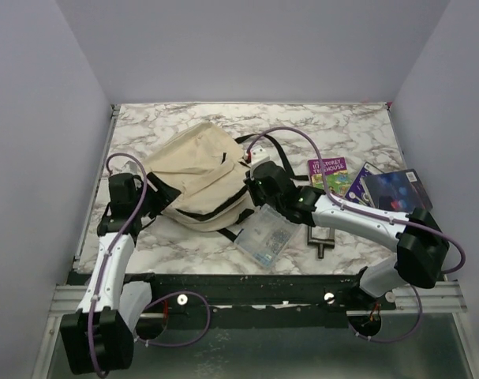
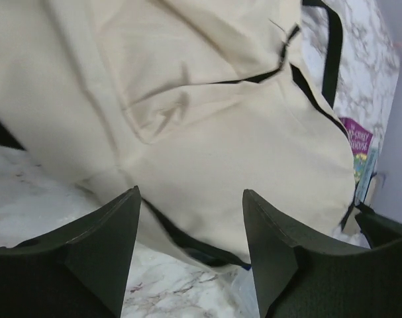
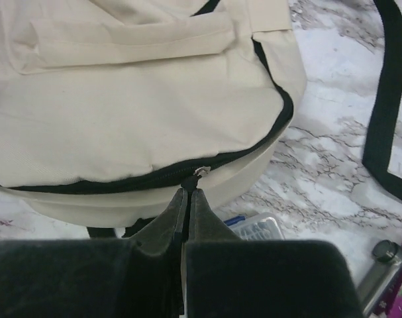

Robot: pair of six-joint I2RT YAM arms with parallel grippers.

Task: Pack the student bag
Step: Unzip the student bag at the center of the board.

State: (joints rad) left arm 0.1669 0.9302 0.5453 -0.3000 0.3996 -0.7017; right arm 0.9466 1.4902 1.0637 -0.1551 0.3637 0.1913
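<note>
Student bag [image 3: 121, 112] zip pull [image 3: 199, 172] — right wrist view only — pinched between jaws.

The left tool [image 2: 191, 195] shows at the bottom of the view with its two dark fingers [image 2: 101, 245] spread apart. The student bag [image 2: 207, 126] fills most of the picture beyond them, its cream fabric creased and crossed by a black zip line [image 2: 260, 77]. At the upper right a black strap [image 2: 331, 53] lies over the marble desk [image 2: 28, 192], near a purple book [image 2: 357, 140].

Cream-and-black student bag [image 1: 196, 170]; white-grey marbled table [image 1: 342, 130].
</note>
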